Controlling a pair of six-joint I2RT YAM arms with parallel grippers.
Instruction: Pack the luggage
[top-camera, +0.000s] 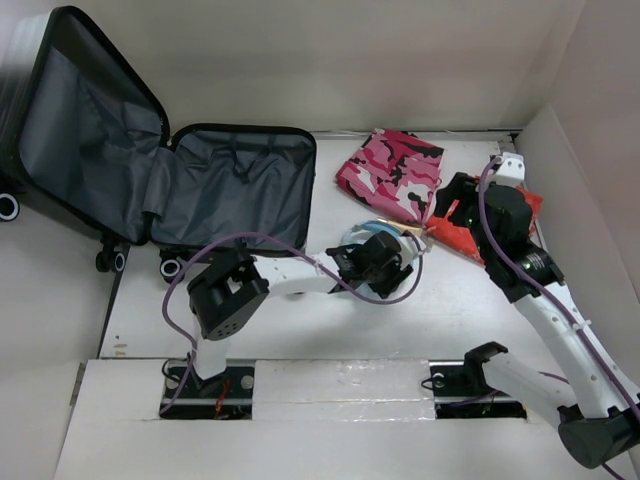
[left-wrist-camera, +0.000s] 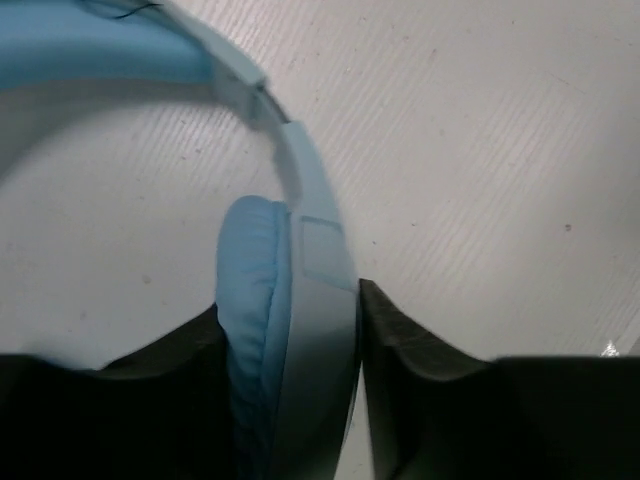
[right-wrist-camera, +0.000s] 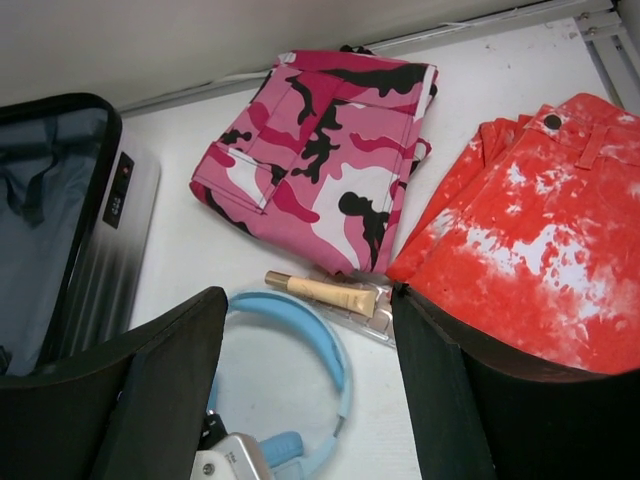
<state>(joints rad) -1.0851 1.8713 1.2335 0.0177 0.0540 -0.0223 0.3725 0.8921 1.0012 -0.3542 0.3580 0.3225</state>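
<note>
Top external view: the luggage (top-camera: 235, 195) lies open at the far left of the bench (top-camera: 480, 320). Its grey-lined base lies flat and its lid is propped up to the left, wheels at the near edge. Nothing shows inside either half.

Left arm reaches right across the middle of the bench. The left gripper (top-camera: 375, 262) is down on the blue headphones (top-camera: 352, 234).

Left wrist view: one ear cup of the headphones (left-wrist-camera: 255, 270) sits between the left gripper's (left-wrist-camera: 290, 305) jaws. One finger presses the blue cushion, the other the grey shell. The jaws are about half closed and grip the cup. The headband arcs away up and to the left, over the bench.

Right wrist view: the right gripper (right-wrist-camera: 308, 300) hangs above the bench with its jaws spread wide and nothing between them. A folded red-and-white garment (right-wrist-camera: 540, 240) lies under its right finger. A folded pink camouflage garment (right-wrist-camera: 320, 150) lies beyond, near the back wall. A small beige tube (right-wrist-camera: 325, 293) rests just in front of the pink garment, beside the headband. The luggage's edge (right-wrist-camera: 130, 200) shows at left.
</note>
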